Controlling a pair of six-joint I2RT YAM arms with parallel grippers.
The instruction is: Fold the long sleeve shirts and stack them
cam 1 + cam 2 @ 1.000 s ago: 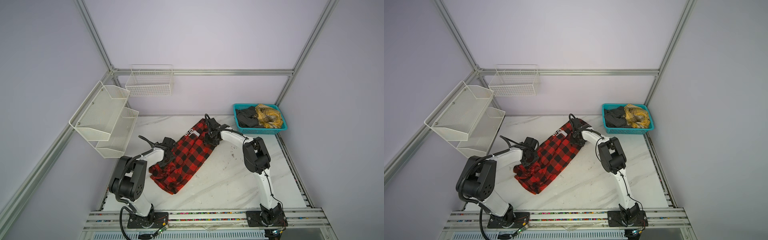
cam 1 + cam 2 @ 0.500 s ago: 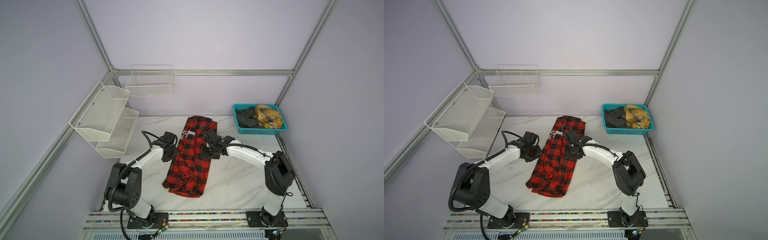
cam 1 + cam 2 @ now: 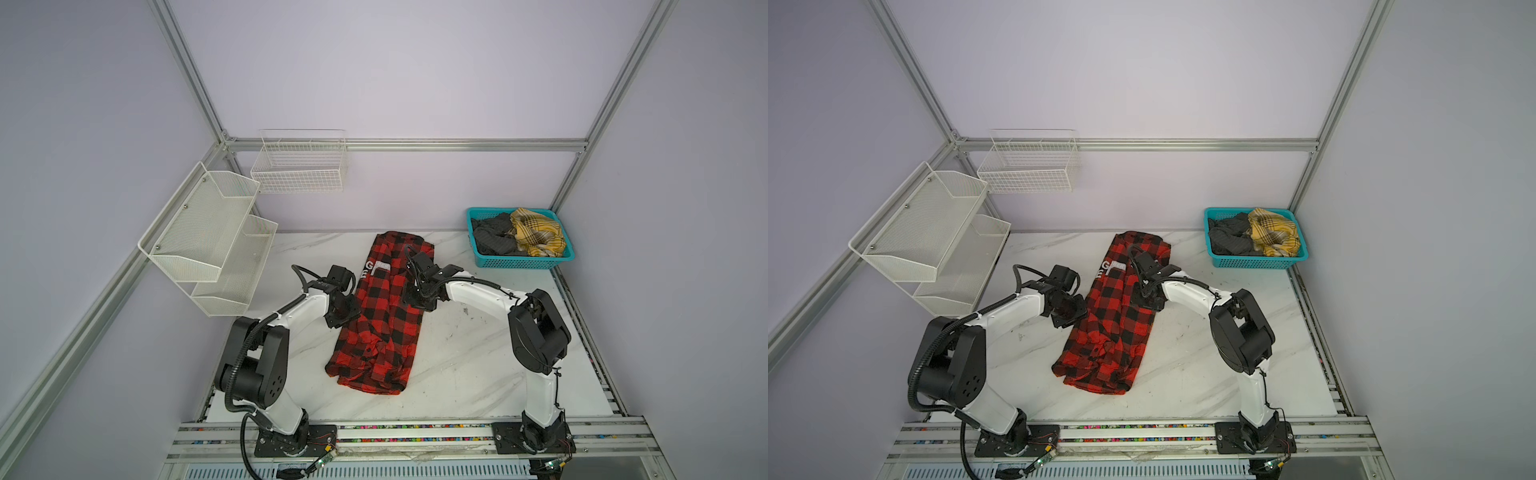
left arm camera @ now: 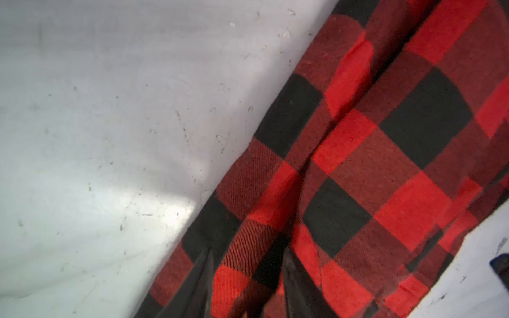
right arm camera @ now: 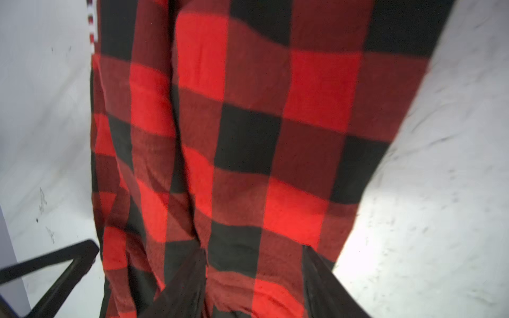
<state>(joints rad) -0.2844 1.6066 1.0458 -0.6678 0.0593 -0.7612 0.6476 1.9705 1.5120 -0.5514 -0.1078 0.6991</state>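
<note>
Left end effector (image 3: 348, 312) and right end effector (image 3: 417, 300) hang parted, empty, over 1 shirt (image 3: 380, 340).

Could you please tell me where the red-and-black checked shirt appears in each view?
In a top view: the red-and-black checked flannel shirt lies mid-table between both arms.
In a top view: the shirt, likewise central.
Left wrist: the shirt fills about half the picture.
Right wrist: the shirt runs through the middle.
Shared landmark: the white marble tabletop beside it.

A white block "G" (image 3: 369, 266) stands on the red-and-black check shirt (image 3: 380, 316); the smaller lettering beside it is too small to read.
</note>
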